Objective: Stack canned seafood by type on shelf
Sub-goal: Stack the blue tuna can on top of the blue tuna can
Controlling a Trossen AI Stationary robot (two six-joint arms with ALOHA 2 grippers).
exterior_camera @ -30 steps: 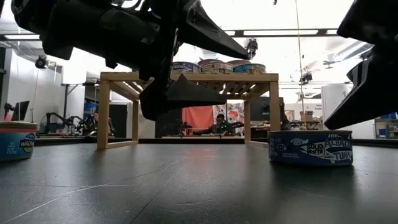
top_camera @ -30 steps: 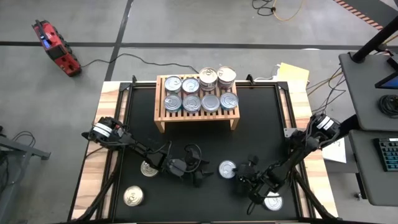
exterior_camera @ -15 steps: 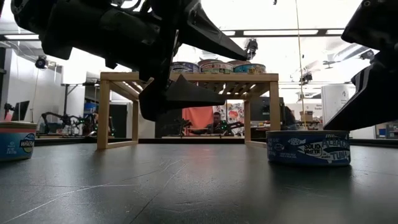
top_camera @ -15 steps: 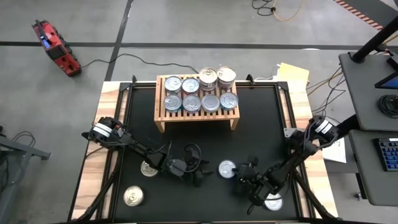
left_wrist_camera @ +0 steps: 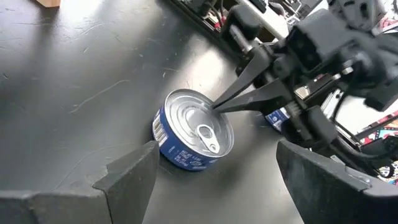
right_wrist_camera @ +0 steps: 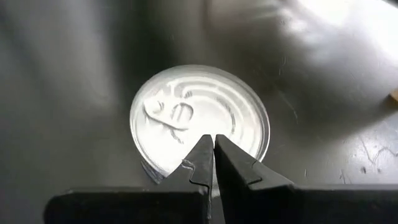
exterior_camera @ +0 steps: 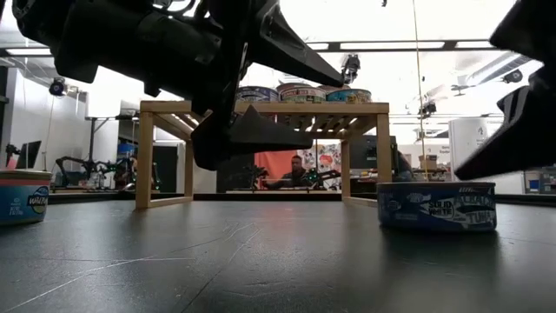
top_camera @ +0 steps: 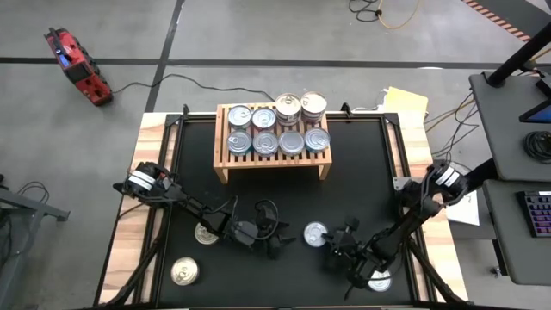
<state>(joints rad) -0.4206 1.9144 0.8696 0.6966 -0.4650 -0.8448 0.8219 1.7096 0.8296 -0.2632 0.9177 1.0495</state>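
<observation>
Right gripper (right_wrist_camera: 213,142), fingers pressed together, nudged the blue tin (left_wrist_camera: 193,131) away from the left gripper (left_wrist_camera: 214,180) – spread, facing it; next – straddle, close

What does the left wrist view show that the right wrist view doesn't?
Only the left wrist view shows the can's blue side label, the left gripper with its fingers open on either side of that can, and the right arm reaching in from beyond it.
Only the right wrist view shows the right gripper from behind, its fingers shut together into one point over the lid.
Both show the same flat can with its pull-tab lid, standing on the dark tabletop.
</observation>
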